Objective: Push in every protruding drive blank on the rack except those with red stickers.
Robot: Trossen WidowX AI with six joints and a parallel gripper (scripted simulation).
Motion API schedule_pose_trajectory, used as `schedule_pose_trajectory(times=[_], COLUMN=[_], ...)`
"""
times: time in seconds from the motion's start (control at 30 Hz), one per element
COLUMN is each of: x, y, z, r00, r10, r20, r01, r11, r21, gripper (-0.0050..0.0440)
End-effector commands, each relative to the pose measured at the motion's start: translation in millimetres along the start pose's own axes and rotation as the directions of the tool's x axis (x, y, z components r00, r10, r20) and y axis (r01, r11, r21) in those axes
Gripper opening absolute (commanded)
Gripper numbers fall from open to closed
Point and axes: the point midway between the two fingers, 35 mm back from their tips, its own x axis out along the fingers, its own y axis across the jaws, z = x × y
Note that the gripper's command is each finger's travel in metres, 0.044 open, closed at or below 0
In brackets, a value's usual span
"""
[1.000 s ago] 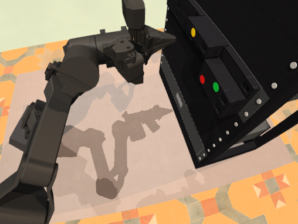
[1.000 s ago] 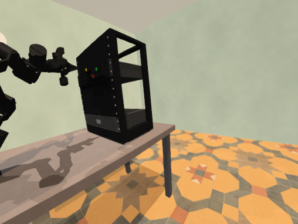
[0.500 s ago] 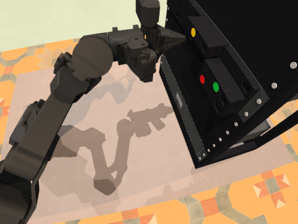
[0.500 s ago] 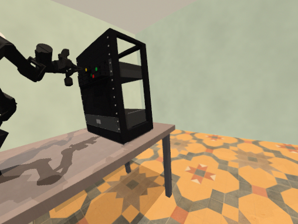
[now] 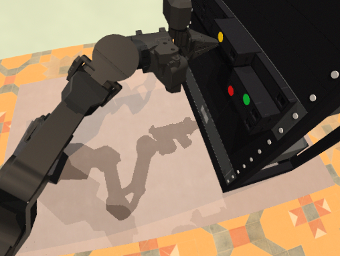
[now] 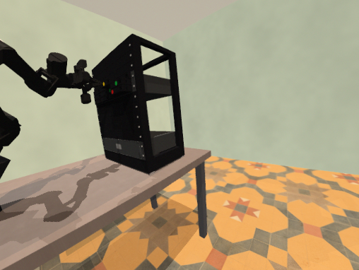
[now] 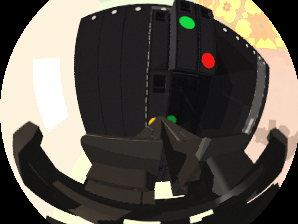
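"How far along?"

"Not finished. The yellow-dotted block (image 5: 239, 40) and green-dotted block (image 5: 259, 97) (image 7: 186, 42) look proud of the rack (image 5: 223, 182) (image 6: 150, 164) (image 7: 112, 75), slotted into its front."

"Fingers (image 5: 218, 41) (image 6: 95, 83)?"

"Closed, empty, by the yellow dot (image 5: 220, 37) (image 6: 104, 84) (image 7: 152, 121). The red-dotted one (image 7: 200, 40) should stay out."

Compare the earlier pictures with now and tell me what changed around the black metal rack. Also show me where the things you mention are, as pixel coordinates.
The dark gripper (image 5: 219, 42) (image 6: 100, 83) (image 7: 160, 120), fingers shut, has moved forward towards the front of the black metal rack (image 5: 284, 33) (image 6: 139, 88) (image 7: 110, 65), its tips now close by the round yellow sticker (image 5: 220, 37) (image 6: 103, 84) (image 7: 151, 121); contact is unclear. Nothing was taken hold of or let go. The rack and the stickered black drive blanks (image 5: 241, 40) show no visible shift.
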Motion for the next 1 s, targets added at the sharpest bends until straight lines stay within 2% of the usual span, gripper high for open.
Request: schedule_pose_trajectory(times=[0.0,0.97], x=[2.0,4.9], y=[4.9,7.1], z=[3.1,3.5], r00=[1.000,1.000], r10=[0.010,0.010], r20=[0.006,0.006], r01=[-0.010,-0.010], r11=[1.000,1.000], r21=[0.012,0.012], gripper=[0.0000,0.0000])
